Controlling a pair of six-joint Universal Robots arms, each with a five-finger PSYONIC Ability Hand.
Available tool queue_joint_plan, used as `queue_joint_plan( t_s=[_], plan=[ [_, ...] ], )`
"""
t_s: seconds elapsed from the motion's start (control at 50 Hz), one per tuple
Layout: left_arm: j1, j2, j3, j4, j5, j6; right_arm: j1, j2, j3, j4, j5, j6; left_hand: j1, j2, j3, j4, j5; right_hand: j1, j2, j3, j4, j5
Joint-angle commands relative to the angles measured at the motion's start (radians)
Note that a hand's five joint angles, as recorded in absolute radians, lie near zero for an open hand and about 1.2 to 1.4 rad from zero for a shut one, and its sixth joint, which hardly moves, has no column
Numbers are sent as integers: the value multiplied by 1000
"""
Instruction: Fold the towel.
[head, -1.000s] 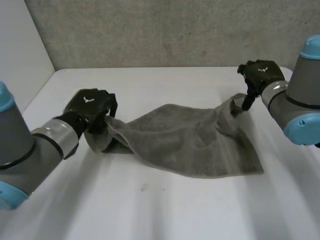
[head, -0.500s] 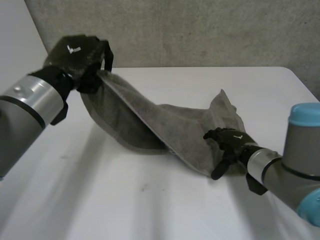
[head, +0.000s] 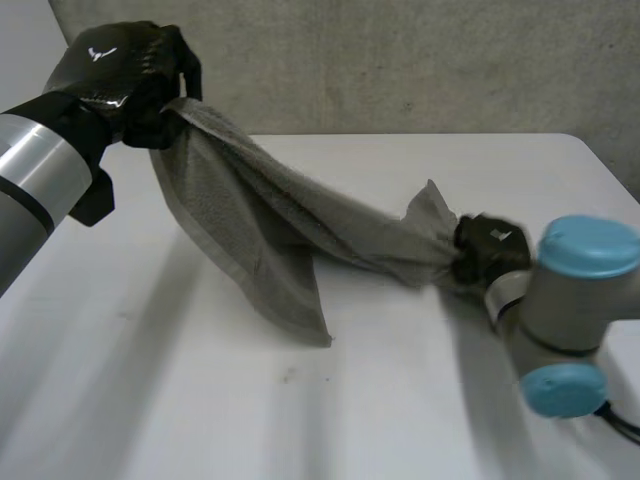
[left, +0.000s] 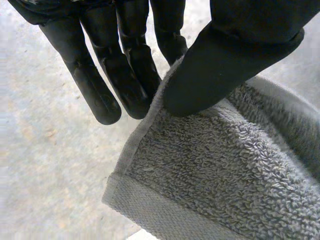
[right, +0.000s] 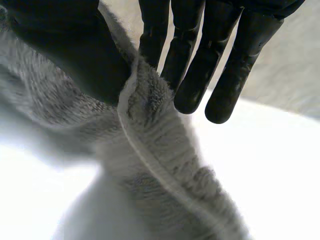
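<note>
Left hand (head: 120, 75) has risen high since a second ago; right hand (head: 485, 250) has dropped low. Each pinches one towel (head: 260, 230) end, thumb against fingers (left: 127, 75). Towel stretches between them, long axis slanting down toward right hand, slack corner near surface (head: 380, 400).

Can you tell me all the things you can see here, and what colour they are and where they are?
towel: one, grey, lifted and stretched between the two hands, with one loose corner hanging down toward the table
table: one, white, under the towel and both arms
wall: one, grey and rough-looking, behind the table
left arm: one, grey, raised above the table's left side
right arm: one, grey with light-blue caps, low over the table's right side
left hand: one, black, held high, pinching a towel corner between thumb and fingers
right hand: one, black, low near the table, pinching the towel's other end between thumb and fingers
</note>
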Motion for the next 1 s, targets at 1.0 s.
queue_joint_plan(
  t_s=[1.0],
  plan=[
    [131, -419, 311, 524, -13, 243, -59, -164, -493, -55, -130, -740, 215, 178, 180, 179, 187, 450, 225, 215, 208, 262]
  ],
)
